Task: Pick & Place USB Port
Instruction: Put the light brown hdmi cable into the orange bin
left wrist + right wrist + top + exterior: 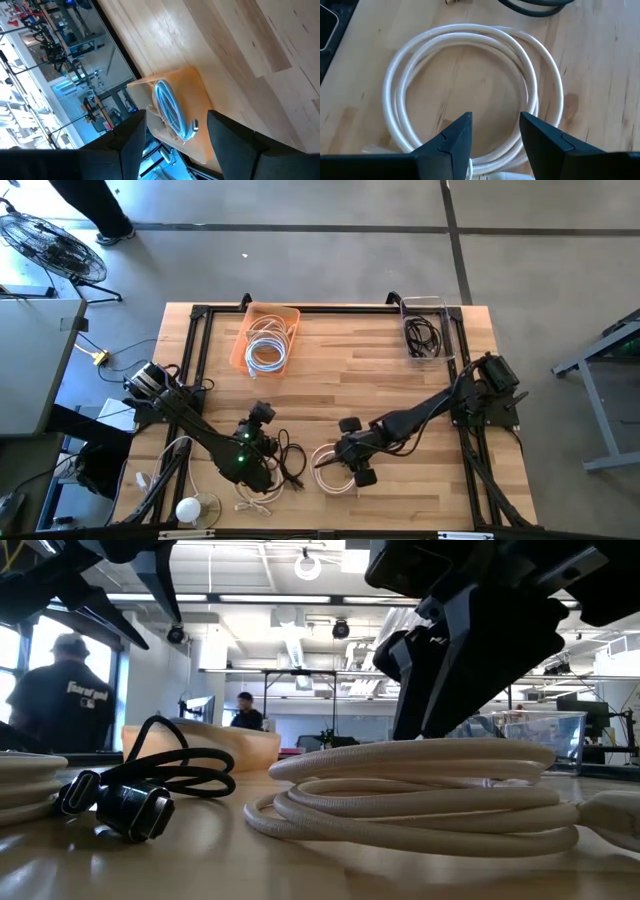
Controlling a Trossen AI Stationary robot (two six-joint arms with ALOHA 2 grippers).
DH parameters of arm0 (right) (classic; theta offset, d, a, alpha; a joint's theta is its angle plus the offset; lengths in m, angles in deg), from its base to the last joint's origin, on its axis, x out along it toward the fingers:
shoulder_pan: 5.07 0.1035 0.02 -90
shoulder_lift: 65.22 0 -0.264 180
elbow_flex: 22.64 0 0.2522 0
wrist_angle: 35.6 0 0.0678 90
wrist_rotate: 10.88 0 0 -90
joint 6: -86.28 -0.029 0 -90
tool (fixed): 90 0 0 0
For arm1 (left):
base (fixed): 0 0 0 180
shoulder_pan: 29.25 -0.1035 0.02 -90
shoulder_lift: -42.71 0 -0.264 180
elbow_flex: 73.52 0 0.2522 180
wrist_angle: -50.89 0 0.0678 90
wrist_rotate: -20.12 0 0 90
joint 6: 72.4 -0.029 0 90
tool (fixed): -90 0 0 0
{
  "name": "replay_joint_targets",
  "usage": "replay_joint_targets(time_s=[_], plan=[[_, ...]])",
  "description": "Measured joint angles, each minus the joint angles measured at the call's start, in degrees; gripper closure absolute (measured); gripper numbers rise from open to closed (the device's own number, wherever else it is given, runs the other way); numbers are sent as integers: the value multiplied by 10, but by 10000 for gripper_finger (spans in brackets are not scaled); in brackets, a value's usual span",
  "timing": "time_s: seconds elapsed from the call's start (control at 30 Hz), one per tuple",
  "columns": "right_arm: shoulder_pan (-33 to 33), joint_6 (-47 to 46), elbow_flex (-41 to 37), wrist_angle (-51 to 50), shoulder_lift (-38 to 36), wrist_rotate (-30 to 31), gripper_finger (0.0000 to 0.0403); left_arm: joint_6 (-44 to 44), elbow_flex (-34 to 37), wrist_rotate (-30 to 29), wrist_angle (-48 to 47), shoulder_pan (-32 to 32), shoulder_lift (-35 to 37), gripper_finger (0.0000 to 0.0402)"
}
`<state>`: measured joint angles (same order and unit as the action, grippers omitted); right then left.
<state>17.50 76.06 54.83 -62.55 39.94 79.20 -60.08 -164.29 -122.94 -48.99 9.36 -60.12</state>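
A white coiled USB cable (470, 90) lies flat on the wooden counter (350, 370) near its front edge, and I take it as my landmark. My right gripper (495, 137) hangs just above the coil's near rim, its two dark fingers parted and empty, straddling the looped strands. The low view shows the same fingers poised over the top of the coil (420, 790). To do this pickup well, I judge I should come straight down so both fingers bracket all the strands at once, then close firmly, since a loose loop could slip free and unwind. Just beside the coil, on its left, lies a black cable (285, 455) with a dark plug, under my left gripper (175, 145), whose fingers are also spread and hold nothing. Far across the counter from the coil sit an orange tray (243, 335) holding another white cable and a clear bin (447, 307) holding black cable.
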Motion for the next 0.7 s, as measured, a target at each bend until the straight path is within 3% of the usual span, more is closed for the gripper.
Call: replay_joint_targets(time_s=[0.7], plan=[[-27, 5, 0, 16, 32, -42, 247, -2, 0, -4, 11, 0, 0, 198]])
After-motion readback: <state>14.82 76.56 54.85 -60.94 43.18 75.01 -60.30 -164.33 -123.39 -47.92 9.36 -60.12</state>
